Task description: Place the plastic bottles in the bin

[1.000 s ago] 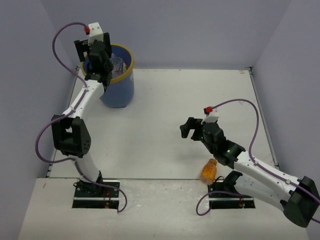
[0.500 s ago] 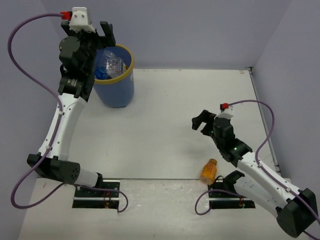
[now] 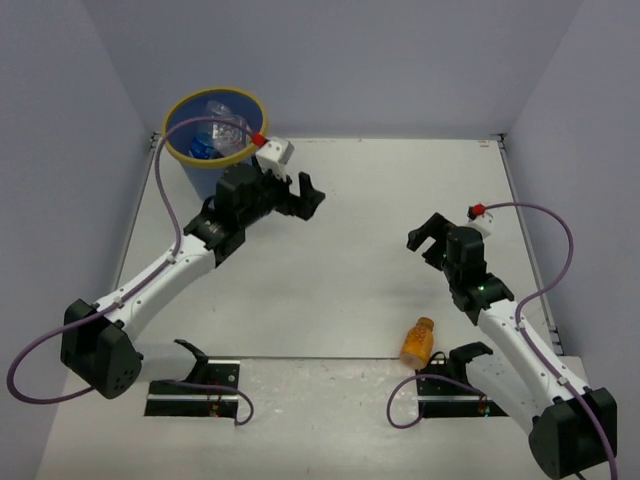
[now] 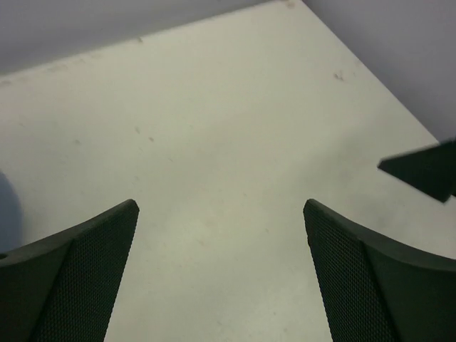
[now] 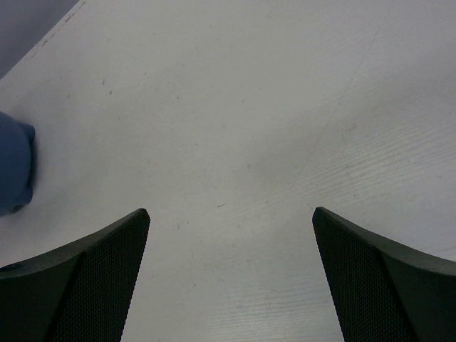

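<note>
The blue bin with a yellow rim (image 3: pixel 178 140) stands at the far left corner, and several clear plastic bottles (image 3: pixel 222 127) lie inside it. One stubby orange bottle (image 3: pixel 418 341) rests on the table near the front edge, beside the right arm's base. My left gripper (image 3: pixel 300 196) hangs open to the right of the bin, with only bare table between its fingers (image 4: pixel 221 206). My right gripper (image 3: pixel 428 240) is open too, above and behind the orange bottle, and holds nothing (image 5: pixel 231 212). The bin's side (image 5: pixel 14 171) shows at the left edge of the right wrist view.
Grey walls close the table on the left, back and right. A dark fingertip (image 4: pixel 422 169) of the other arm pokes in at the right of the left wrist view. Purple cables loop off both arms.
My left arm has swung away from above the bin, down and to the right over the table. The right gripper has drifted right and slightly back. The orange bottle has not moved.
</note>
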`<state>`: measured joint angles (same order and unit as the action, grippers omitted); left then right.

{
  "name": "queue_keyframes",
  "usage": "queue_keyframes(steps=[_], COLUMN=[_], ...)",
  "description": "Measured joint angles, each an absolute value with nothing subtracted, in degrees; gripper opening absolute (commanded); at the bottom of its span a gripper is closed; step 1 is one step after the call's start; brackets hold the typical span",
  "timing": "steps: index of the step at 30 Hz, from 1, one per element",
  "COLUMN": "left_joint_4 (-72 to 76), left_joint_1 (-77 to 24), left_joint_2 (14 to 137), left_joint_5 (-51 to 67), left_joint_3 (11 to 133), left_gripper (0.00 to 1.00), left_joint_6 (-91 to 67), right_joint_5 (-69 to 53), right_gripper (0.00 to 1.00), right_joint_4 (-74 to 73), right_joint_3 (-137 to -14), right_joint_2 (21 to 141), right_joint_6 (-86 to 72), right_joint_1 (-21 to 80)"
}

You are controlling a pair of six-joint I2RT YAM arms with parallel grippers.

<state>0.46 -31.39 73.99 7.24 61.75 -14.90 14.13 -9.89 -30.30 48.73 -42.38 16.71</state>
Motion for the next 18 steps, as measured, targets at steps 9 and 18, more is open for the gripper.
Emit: queue_keyframes(steps=[9, 18], left_joint_4=[7.43, 12.9], left_joint_1=[-51.83, -65.98], left_joint_2=[70.79, 91.25], left_joint_5=[13.06, 10.5], left_joint_3=[45.19, 52.85], left_gripper=[1.0, 1.0], left_joint_6=[-21.33, -27.53], right_joint_5=[14.13, 16.58], right_gripper=[0.99, 0.99], right_joint_4=[-9.93, -11.74], right_joint_3=[-30.23, -28.59], right_joint_2=[48.58, 44.0], right_joint_6=[-43.11, -43.74], right_joint_1=[15.43, 15.35])
